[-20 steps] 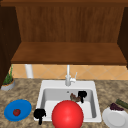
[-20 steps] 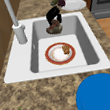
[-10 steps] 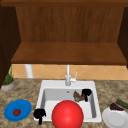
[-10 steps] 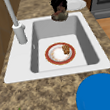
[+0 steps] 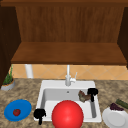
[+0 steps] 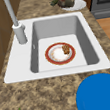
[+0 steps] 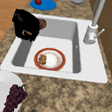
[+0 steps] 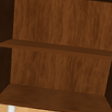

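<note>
Speckled table around a white sink: right robot hand grips a small brown-red food lump at the basin's 3 o'clock; it looks light, soft, best pinched across its middle. Left robot hand hangs at 7 o'clock, fingers drooping loose.

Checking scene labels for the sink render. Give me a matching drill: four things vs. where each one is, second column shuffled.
Things:
1. tomato
2. grapes
3. brown food item
4. red-rimmed plate

Places:
A. on the floor of the sink basin
B. on the blue plate, left of the sink
C. in the right hand, over the sink's right side
D. on the white plate, right of the sink

Pairs: 1-B, 2-D, 3-C, 4-A
</note>
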Robot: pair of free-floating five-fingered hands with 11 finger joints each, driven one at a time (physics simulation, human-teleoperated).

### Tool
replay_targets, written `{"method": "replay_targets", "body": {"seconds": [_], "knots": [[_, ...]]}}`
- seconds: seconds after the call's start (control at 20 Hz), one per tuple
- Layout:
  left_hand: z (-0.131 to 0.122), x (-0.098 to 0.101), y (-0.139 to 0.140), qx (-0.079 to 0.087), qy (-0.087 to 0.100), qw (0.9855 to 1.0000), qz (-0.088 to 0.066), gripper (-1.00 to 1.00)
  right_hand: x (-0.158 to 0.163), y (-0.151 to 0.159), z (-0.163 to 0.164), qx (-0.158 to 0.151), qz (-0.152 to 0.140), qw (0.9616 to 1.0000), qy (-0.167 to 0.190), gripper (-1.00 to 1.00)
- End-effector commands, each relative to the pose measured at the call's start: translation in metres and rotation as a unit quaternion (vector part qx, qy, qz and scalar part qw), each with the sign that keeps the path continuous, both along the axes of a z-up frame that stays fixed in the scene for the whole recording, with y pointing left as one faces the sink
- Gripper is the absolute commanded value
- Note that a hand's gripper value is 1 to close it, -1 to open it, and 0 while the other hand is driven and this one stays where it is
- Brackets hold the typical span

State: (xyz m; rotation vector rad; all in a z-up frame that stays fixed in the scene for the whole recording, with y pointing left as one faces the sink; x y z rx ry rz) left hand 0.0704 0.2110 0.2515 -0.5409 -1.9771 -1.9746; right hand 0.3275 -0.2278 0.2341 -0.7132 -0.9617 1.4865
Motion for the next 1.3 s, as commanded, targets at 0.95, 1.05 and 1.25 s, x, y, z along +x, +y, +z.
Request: {"method": "replay_targets", "body": {"seconds": [0.95,1.05,1.25], "knots": [[0.0,0.0,0.0,0.0,0.0,1.0,0.0,0.0,-0.103,-0.132,0.04,0.033,0.004,0.9994,0.001,1.0],[0.0,0.0,0.0,0.0,0.0,1.0,0.0,0.0,-0.11,-0.146,0.039,0.033,0.004,0.9994,0.001,1.0],[0.0,0.0,0.0,0.0,0.0,1.0,0.0,0.0,-0.123,-0.176,0.031,0.033,0.006,0.9994,-0.011,1.0]]}}
